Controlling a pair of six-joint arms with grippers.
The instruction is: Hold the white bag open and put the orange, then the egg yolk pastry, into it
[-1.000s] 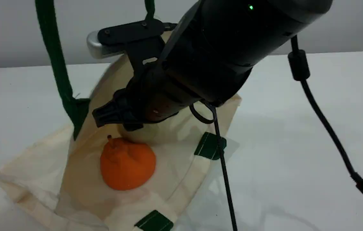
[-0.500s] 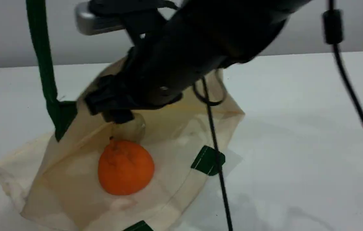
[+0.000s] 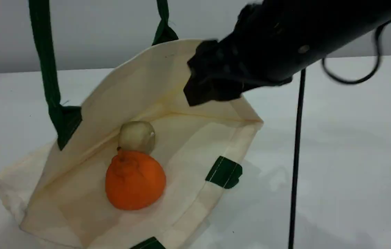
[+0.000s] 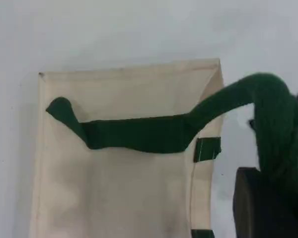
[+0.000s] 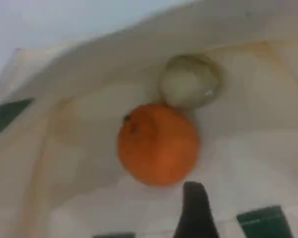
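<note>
The white bag lies on its side with its mouth held wide open. One dark green handle is pulled up out of the top of the scene view. In the left wrist view my left gripper is shut on this green handle. The orange rests inside the bag. The egg yolk pastry lies just behind the orange and touches it. My right gripper hovers open and empty above the bag's right rim. In the right wrist view its fingertip shows below the orange and the pastry.
A black cable hangs straight down from the right arm, to the right of the bag. The white table runs right and back to a grey wall. Green patches mark the bag's near rim.
My right gripper let go of the pastry inside the bag, then pulled up and to the right, out of the mouth. The pastry now lies against the orange. The left hold is unchanged.
</note>
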